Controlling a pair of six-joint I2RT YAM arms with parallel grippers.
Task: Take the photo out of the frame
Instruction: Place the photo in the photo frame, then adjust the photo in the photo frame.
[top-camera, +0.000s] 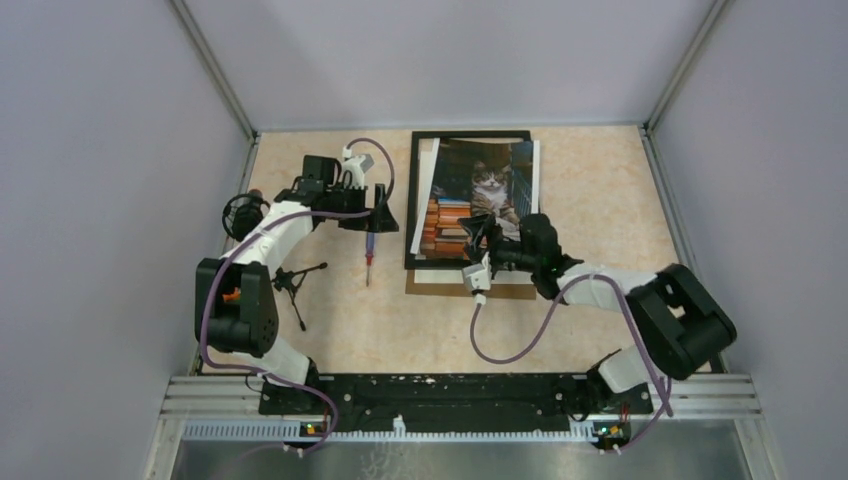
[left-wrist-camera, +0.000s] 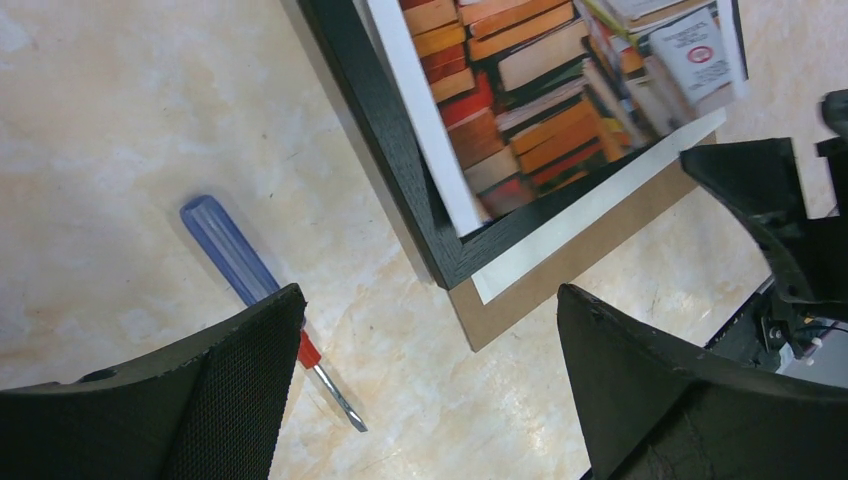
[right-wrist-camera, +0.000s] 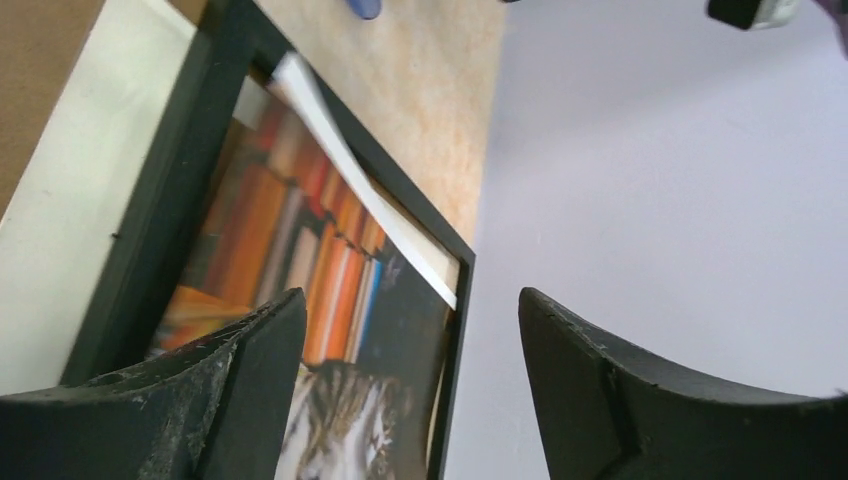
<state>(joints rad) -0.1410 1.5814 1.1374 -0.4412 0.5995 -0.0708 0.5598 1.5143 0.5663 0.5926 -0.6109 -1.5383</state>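
I see the photo (top-camera: 488, 180) lying crooked on the frame (top-camera: 412, 200), at the far centre. Its right margin hides the frame's right side. My right gripper (top-camera: 474, 236) covers the photo's near part, with jaws wide and holding nothing. The left gripper (top-camera: 383, 208) is wide too, left of the frame, above a screwdriver (top-camera: 368, 256).

You won't find any lettering here that you can read. In the left wrist view, the photo (left-wrist-camera: 560, 90) shows a white book cover (left-wrist-camera: 692, 55) toward its two o'clock corner. It carries a round red mark and a few grey lines of print, all too blurred to make out. The spines of the stacked books are just as illegible.
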